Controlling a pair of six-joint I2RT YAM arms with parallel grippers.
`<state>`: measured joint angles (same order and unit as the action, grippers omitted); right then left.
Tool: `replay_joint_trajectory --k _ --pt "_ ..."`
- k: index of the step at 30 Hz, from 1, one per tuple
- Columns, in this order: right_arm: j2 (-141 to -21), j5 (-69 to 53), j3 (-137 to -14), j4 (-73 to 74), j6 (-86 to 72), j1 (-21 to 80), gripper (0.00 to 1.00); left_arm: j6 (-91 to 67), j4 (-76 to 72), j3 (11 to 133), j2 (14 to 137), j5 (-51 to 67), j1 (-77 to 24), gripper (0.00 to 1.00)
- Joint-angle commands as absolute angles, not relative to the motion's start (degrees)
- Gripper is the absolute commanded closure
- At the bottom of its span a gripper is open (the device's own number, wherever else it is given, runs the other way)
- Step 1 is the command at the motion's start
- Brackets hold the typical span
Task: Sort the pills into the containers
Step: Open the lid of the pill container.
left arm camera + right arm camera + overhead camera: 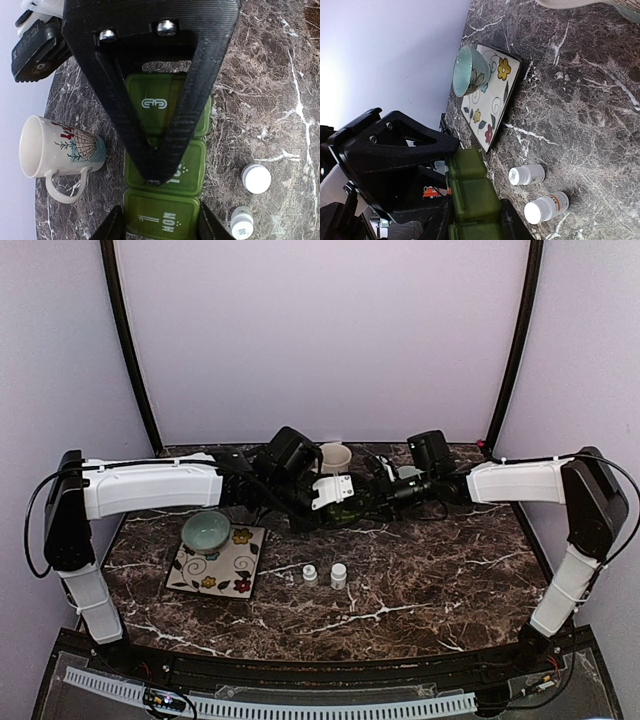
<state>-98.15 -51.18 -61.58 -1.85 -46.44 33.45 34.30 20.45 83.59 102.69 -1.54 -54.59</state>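
Observation:
The containers are a dark green pill box (165,150) of three joined lidded compartments, over the back middle of the table (350,510). My left gripper (161,222) straddles the end compartment marked MON, and both fingertips lie against its sides with no gap showing. My right gripper (476,220) is turned on its side and shut on the box from above and below, around the middle compartment. Its upper finger (150,100) covers part of the lids. All lids are down. The pills are hidden. The box is held clear of the table.
Two white pill bottles (310,574) (339,576) stand in front of the box. A cream mug (335,456) stands just behind it. A pale green bowl (205,531) sits on a flowered square plate (235,575) at the left.

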Motion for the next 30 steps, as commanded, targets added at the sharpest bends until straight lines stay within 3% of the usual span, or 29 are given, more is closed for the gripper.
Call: replay_joint_trajectory --k 1,30 --pt "-98.73 -49.22 -63.43 2.09 -41.54 34.44 1.0 33.48 21.86 86.88 102.63 1.59 -54.93 0.66" --pt "-95.65 -41.38 -64.79 10.44 -29.81 36.02 1.0 26.2 29.5 93.7 103.4 9.51 -53.16 0.64"
